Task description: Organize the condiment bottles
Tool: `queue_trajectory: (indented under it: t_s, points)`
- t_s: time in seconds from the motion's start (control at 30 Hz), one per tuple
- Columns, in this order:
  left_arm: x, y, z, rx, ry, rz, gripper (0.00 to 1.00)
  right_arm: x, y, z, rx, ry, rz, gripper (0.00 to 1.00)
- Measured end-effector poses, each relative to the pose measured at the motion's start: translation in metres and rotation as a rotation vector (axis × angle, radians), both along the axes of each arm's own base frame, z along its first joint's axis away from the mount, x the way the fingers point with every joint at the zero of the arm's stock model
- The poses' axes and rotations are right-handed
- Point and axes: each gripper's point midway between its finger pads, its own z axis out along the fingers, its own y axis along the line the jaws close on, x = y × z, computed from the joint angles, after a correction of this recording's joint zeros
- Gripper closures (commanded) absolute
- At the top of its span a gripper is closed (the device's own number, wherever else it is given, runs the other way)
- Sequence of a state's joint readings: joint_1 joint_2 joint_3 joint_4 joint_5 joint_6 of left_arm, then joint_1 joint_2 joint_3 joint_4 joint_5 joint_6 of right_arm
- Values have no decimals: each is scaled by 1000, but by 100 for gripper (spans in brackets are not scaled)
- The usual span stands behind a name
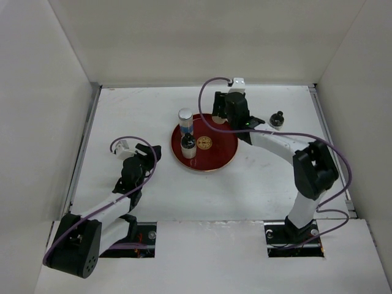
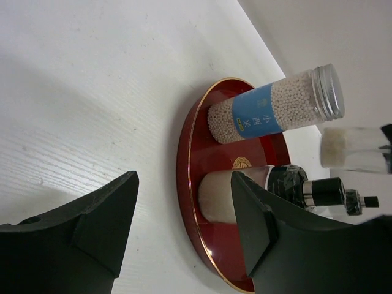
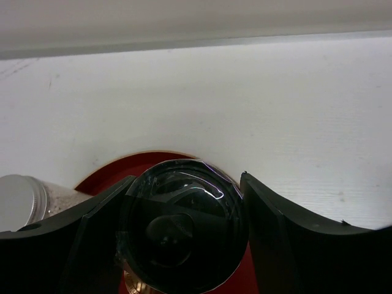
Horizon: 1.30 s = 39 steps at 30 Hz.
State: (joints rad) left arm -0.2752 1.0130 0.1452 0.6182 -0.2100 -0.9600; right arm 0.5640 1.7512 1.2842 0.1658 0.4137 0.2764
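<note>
Our right gripper [image 3: 187, 184] gripped a squat pale glass bottle with a black knobbed cap [image 3: 184, 229] at the red round tray's [image 1: 223, 156] far rim. Our left gripper [image 2: 184, 177], left of the tray, gaped empty. Next, we judged, came setting the bottle upright inside.

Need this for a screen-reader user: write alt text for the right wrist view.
The right end effector is closed on a black-capped bottle, seen end-on, with the cap filling the space between the jaws. Beneath it curves the edge of a red tray, with a silver-lidded bottle at lower left and the white table beyond.
</note>
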Motion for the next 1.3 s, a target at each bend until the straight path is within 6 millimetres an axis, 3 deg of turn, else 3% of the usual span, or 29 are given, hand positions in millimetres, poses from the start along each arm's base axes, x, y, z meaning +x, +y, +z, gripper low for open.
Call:
queue_trajectory:
  t_s: [0.13, 0.27, 0.4, 0.63, 0.73, 0.83, 0.9, 0.97, 1.07, 1.13, 1.2, 1.3]
  points:
    - [0, 0, 3, 1, -9, 0, 40, 7, 24, -33, -23, 61, 47, 39]
    - [0, 0, 2, 1, -8, -1, 40, 9, 30, -66, -50, 132, 64, 38]
    - [0, 0, 0, 2, -1, -2, 40, 7, 33, -82, -48, 175, 73, 35]
    - [-1, -6, -2, 5, 5, -18, 40, 8, 43, -75, 1, 171, 92, 7]
    - [-1, -6, -2, 5, 5, -19, 40, 7, 43, -63, 13, 153, 97, 2]
    - [-1, -6, -2, 5, 5, -19, 40, -4, 32, -38, 31, 117, 98, 3]
    - [-1, -6, -2, 5, 5, -19, 40, -14, 14, -12, 54, 74, 77, 4]
    - [-1, -6, -2, 5, 5, -19, 40, -22, -18, 12, 76, 19, 18, 4]
    - [-1, -7, -3, 5, 6, -21, 40, -30, -93, 33, 83, -51, -173, 0]
    - [-1, -7, -4, 7, 11, -21, 39, -34, -144, 27, 62, -58, -319, 0]
    - [-2, -6, -6, 8, 16, -21, 39, -34, -180, 9, 28, -28, -424, 0]
    - [-1, -6, -7, 9, 19, -21, 39, -31, -207, -27, -26, 57, -498, 0]
